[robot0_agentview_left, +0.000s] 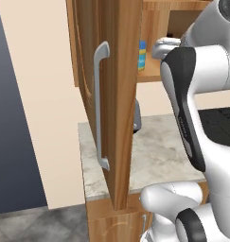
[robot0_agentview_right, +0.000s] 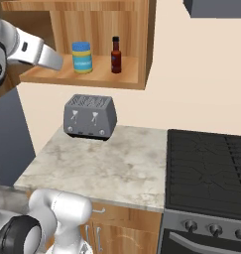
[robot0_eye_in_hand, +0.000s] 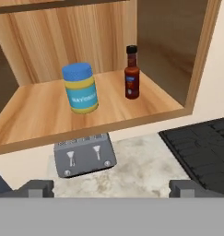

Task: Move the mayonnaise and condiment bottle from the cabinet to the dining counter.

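The cabinet stands open, its door swung out toward me. On its shelf the mayonnaise stands upright, a blue-lidded jar also seen as mayonnaise and partly behind the door as mayonnaise. To its right, apart from it, stands the condiment bottle, dark red with a black cap, also seen as condiment bottle. My gripper is open and empty, in front of and a little above the shelf board, its fingertips spread wide. The dining counter is out of view.
A grey toaster sits on the small marble counter under the cabinet. A black stove adjoins it on the right. The open door with its grey bar handle juts out on the left, close to my arm.
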Robot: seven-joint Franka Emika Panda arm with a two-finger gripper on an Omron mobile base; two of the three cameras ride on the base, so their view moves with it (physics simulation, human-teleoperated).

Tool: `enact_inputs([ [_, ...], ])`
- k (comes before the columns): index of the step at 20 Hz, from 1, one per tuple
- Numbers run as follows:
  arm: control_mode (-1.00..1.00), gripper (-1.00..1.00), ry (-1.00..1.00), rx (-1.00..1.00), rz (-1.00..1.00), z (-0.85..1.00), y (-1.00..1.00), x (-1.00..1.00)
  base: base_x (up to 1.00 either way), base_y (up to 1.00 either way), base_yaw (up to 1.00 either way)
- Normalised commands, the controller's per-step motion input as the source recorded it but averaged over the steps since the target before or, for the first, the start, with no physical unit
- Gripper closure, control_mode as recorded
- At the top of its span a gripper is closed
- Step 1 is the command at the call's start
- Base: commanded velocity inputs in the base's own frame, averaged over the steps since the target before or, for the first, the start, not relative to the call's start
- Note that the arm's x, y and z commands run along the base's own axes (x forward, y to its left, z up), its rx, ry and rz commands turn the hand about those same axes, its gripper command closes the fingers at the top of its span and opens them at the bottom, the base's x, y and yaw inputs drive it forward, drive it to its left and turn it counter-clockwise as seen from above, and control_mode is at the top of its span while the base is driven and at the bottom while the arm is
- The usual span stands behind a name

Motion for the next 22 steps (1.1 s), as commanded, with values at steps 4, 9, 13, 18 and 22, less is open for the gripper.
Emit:
enact_inputs([
  [4, -1.0, -1.0, 0.0, 0.0, 0.0, 0.11, 0.0, 0.06, 0.0, 0.0, 0.0],
  [9, -1.0, -1.0, 0.0, 0.01, 0.05, 0.06, 0.0, 0.21, 0.0, 0.0, 0.0],
  [13, -1.0, -1.0, 0.0, 0.0, 0.12, 0.04, 0.0, 0.24, 0.0, 0.0, 0.0],
  [18, -1.0, -1.0, 0.0, 0.0, 0.07, 0.0, 0.0, 0.17, 0.0, 0.0, 0.0],
  [22, -1.0, -1.0, 0.0, 0.0, 0.06, 0.0, 0.0, 0.18, 0.0, 0.0, 0.0],
])
